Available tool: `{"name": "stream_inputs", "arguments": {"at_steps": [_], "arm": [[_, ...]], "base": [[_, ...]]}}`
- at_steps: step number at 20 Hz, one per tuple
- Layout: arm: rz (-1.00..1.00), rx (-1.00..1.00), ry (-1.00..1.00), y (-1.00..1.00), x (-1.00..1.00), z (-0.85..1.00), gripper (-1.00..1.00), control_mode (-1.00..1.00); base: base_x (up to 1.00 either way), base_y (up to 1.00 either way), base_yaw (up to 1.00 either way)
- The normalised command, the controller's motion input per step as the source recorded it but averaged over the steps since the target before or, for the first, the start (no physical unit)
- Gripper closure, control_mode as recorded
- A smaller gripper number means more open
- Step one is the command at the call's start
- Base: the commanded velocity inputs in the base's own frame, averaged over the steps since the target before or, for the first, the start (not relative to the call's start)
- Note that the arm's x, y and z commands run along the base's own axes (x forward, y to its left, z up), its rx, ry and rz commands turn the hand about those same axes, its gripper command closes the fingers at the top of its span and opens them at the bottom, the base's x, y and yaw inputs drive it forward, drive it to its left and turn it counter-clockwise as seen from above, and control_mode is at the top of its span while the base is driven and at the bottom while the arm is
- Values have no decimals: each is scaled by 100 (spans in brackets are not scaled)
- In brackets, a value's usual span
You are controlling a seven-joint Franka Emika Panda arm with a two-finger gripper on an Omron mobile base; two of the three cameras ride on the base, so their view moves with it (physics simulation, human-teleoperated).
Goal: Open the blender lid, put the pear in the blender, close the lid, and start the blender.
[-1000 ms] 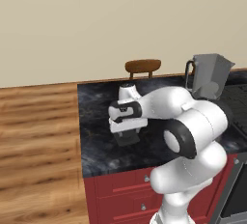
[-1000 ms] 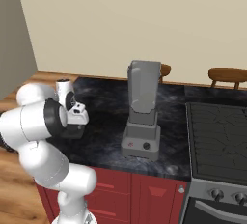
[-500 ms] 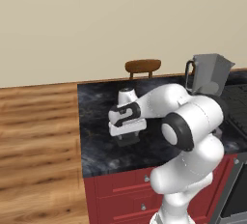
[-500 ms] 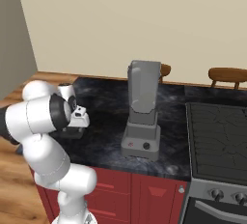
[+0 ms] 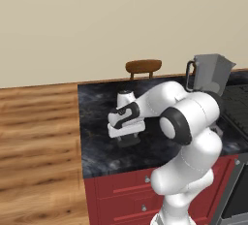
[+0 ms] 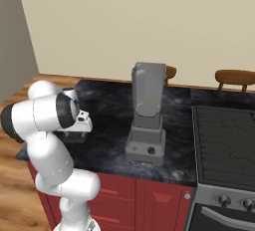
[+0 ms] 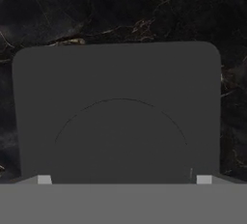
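Since a second ago the arm has folded in closer to its own base and the tool (image 5: pixel 128 139) has sunk toward the dark marbled desk (image 5: pixel 97 151), while the blender (image 6: pixel 148 115) has stayed put. In the left base view the white hand hangs low over the desk's near-left part, pointing down at a dark flat piece beneath it.

In the hand view that piece is the blender lid (image 7: pixel 118 114), a dark grey square with rounded corners and a faint round outline on its face, lying flat on the desk. The two finger tips (image 7: pixel 44 180) stand wide apart, one at each lower corner of the lid, close to its outer edges; the tool is spread about as far as it goes and grips nothing.

Farther right in the right base view, the blender stands upright on its stepped base near the middle of the desk, its jar open at the top, well apart from the lid. Right of it lies the black stovetop (image 6: pixel 224 145). Beyond the desk's far edge stand wooden chairs (image 6: pixel 234 78) against the beige wall (image 6: pixel 149 21). I cannot make out the pear.
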Motion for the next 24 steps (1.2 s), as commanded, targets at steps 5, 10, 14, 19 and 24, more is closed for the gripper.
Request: {"name": "stream_inputs", "arguments": {"at_steps": [5,10,14,19,24], "arm": [[0,0,0,9,14,-38,100,-100],[0,0,0,3,4,-5,100,-100],[0,0,-9,0,-11,43,100,-100],[0,0,-19,-24,-35,90,100,-100],[0,0,-19,-46,-35,100,100,-100]], "base": [[0,0,0],[0,0,0],[0,0,0],[0,0,0],[0,0,0]]}}
